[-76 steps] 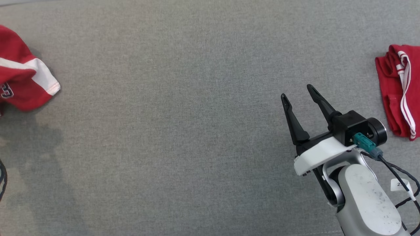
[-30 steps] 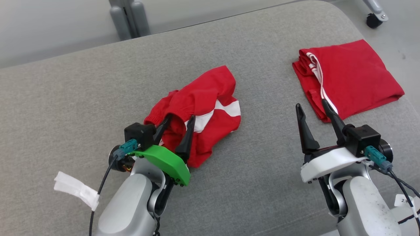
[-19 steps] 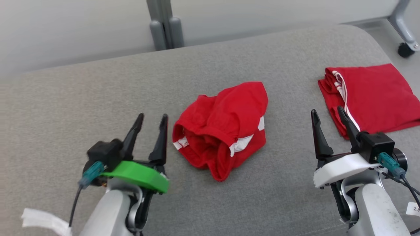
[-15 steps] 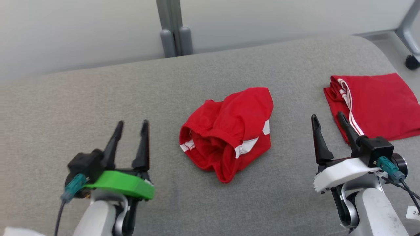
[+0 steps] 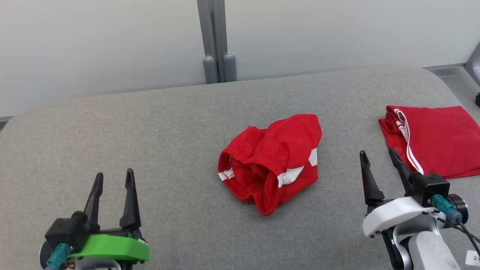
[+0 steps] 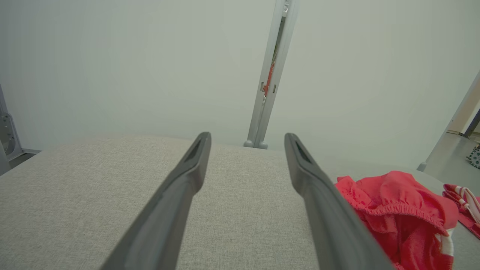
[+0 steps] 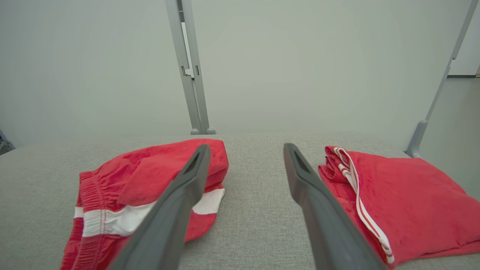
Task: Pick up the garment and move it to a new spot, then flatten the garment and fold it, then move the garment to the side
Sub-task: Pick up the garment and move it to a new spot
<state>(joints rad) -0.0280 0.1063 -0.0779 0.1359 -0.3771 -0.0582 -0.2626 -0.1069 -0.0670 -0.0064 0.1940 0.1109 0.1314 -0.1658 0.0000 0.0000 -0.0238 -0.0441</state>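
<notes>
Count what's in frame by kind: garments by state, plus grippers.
Crumpled red garment with white bands: 1
Folded red garment with white stripes: 1
Open dark two-finger grippers: 2 (left gripper, right gripper)
Total: 4

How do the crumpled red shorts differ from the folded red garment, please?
The crumpled red shorts lie bunched, waistband gaping; the folded red garment lies flat and squared. The shorts sit centrally; the folded garment sits at the right edge. The shorts show broad white panels; the folded garment shows thin white stripes. Both are red and rest on the grey cushion.
</notes>
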